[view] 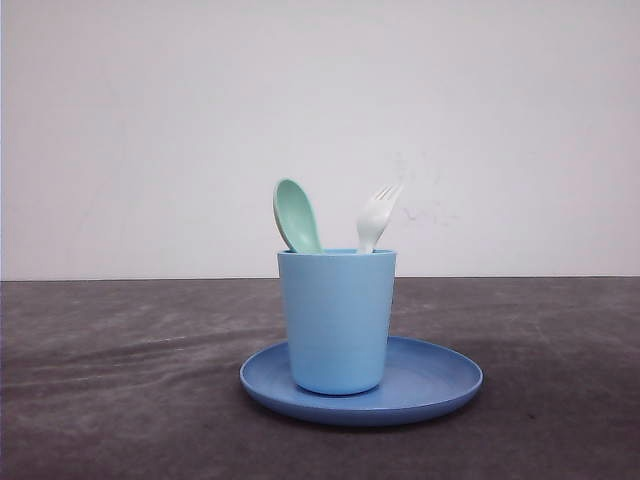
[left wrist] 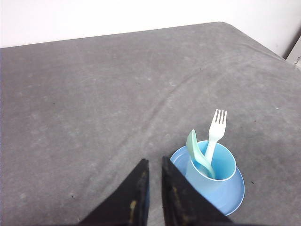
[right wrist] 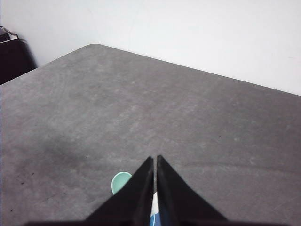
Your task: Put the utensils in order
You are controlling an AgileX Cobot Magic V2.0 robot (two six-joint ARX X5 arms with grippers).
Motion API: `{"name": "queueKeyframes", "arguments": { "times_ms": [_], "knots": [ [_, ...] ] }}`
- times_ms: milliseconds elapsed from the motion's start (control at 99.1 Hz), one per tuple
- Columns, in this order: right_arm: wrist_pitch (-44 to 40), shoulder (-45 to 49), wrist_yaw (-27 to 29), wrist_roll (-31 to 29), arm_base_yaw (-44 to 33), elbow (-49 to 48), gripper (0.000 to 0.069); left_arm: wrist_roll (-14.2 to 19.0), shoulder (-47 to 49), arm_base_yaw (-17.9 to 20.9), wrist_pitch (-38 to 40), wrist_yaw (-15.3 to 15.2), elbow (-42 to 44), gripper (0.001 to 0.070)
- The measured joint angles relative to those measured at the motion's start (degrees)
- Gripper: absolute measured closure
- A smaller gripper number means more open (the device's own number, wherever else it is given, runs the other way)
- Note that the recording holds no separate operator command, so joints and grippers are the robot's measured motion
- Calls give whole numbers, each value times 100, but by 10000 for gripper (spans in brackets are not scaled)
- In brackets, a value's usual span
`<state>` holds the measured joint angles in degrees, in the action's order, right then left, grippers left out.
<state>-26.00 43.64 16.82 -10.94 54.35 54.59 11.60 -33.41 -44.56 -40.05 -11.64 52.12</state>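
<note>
Now both the left gripper [left wrist: 154, 162] and the right gripper [right wrist: 154, 160] hang high and off to the sides of the cup [view: 336, 320], nearly closed and holding nothing.

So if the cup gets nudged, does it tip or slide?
The cup is short and wide, with the spoon and fork leaning above its rim, so it probably doesn't tip easily. On the smooth plate, it might slide first.

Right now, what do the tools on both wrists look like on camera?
Both tools are black with long flat fingers that taper to a point. The left tool looks worn: its fingers carry yellowish-brown scuffs along the inner edges. The right tool looks cleaner, plain matte black on its fingers. I can see no cables, labels or markings on either.
</note>
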Motion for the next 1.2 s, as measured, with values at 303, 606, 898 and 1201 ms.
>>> {"name": "queueKeyframes", "arguments": {
  "times_ms": [303,606,898,1201],
  "knots": [
    [2,0,0,0,0,0,682,-4,0,0,0,0,0,686],
    [2,0,0,0,0,0,682,-319,0,503,269,-195,-15,686],
    [2,0,0,0,0,0,682,-330,601,2140,1075,-197,-1432,686],
    [2,0,0,0,0,0,682,-330,2046,3331,2236,-190,-3595,686]
  ]
}}
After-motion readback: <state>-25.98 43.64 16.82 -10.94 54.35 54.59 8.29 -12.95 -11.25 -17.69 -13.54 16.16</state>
